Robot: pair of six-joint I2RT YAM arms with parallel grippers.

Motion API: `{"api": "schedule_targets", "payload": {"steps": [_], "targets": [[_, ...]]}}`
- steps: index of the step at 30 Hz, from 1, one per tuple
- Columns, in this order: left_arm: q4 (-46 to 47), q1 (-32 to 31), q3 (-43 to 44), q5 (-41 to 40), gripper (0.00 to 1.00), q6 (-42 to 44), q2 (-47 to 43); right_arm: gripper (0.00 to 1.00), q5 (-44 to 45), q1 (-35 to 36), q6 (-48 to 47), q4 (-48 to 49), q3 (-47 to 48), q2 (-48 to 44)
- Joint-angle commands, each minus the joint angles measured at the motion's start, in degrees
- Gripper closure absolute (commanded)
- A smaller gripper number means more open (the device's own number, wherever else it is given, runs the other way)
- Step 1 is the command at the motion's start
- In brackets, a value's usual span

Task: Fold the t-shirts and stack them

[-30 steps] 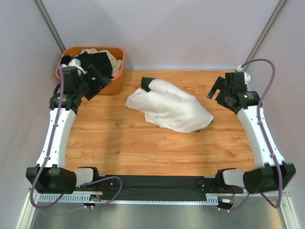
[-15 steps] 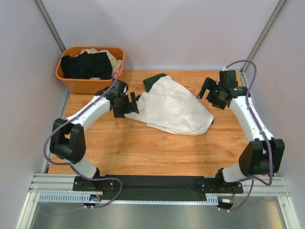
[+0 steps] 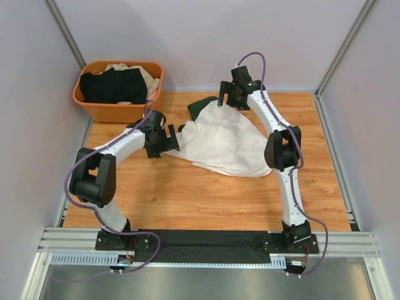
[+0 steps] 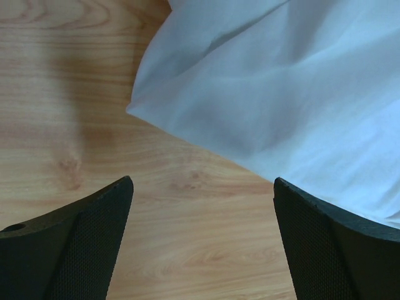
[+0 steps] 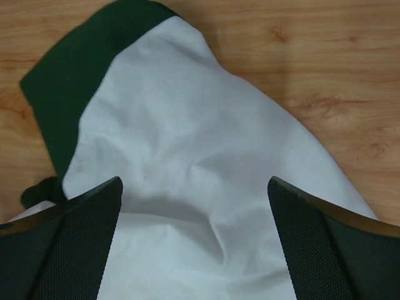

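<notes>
Black and beige shirts [image 3: 115, 84] sit in the basket [image 3: 119, 114], far left. The left gripper [image 3: 170, 142] gapes empty at the left corner of the white shirt [image 3: 222, 144] on the table [image 3: 187, 194]. The right gripper [image 3: 232, 103] gapes empty above its green sleeve [image 5: 69, 75].

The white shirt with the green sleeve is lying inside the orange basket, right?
No. The white shirt with the green sleeve is lying on the wooden table, not inside the orange basket, which holds dark and beige clothes. The top external view shows it.
</notes>
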Motion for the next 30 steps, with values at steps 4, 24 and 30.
{"api": "schedule_targets", "payload": {"steps": [4,24,30], "targets": [[6.7,0.0,2.3,4.5,0.04,-2.2,8.2,0.0,11.3,-1.1,-2.0,-3.1,0.0,2.3],[1.3,2.7,12.9,3.4,1.0,0.4,5.1,1.0,-9.3,-4.0,-1.8,2.0,-6.2,4.1],[-11.1,4.1,26.6,2.5,1.0,5.5,1.4,1.0,-4.4,-8.0,3.1,2.4,-14.5,-11.2]]}}
